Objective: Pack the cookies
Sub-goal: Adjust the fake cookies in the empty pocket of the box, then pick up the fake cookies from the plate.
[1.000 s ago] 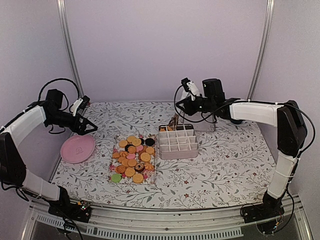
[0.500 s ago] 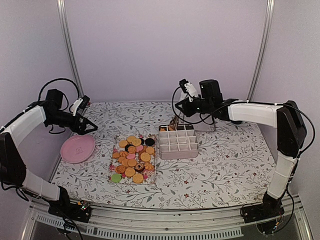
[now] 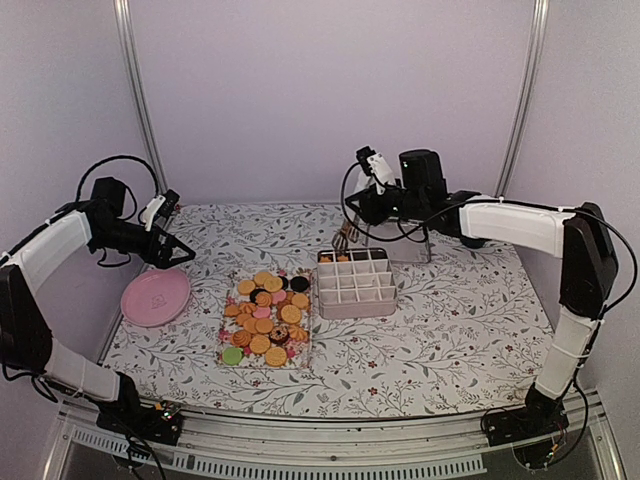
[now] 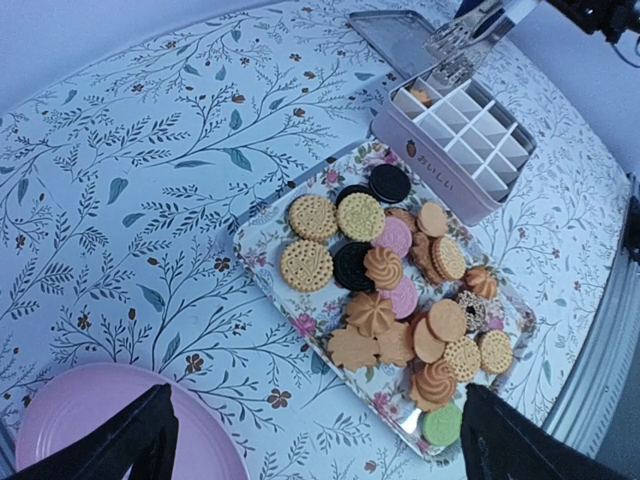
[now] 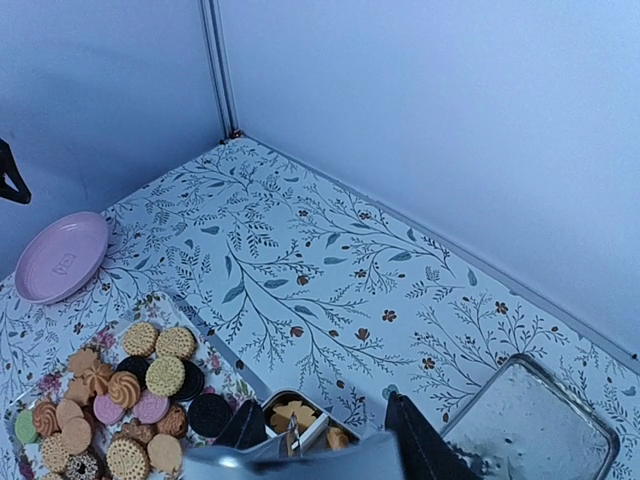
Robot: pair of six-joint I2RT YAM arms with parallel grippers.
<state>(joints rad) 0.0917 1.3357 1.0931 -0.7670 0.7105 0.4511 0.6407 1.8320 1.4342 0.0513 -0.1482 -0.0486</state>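
Top external view shows the box [image 3: 355, 283], a pale tin split into small cells, at mid-table. The right gripper [image 3: 360, 212] hangs over its far-left corner, jaws clamped on metal tongs [image 3: 345, 240] that point down at that corner. Whether the tongs hold a cookie is too small to tell. In the right wrist view a few tan pieces lie in the corner cells; the other cells look empty in the left wrist view.

Nearly all the cookies [image 3: 265, 320] sit piled on a floral tray [image 3: 228, 336] just left of the box, touching or overlapping one another. The lid [image 5: 530, 420] lies behind the box. The left gripper [image 3: 183, 257] hovers well to the left of the box, above a pink plate [image 3: 155, 297], jaws apart and holding nothing.

The step in hand looks like a drop-off at the corner cell, and packing seems barely begun. The next move likely calls for swinging the tongs left from the box to the tray. They would then need to nip one cookie by its edges without dragging its neighbours, and carry it to a vacant cell.
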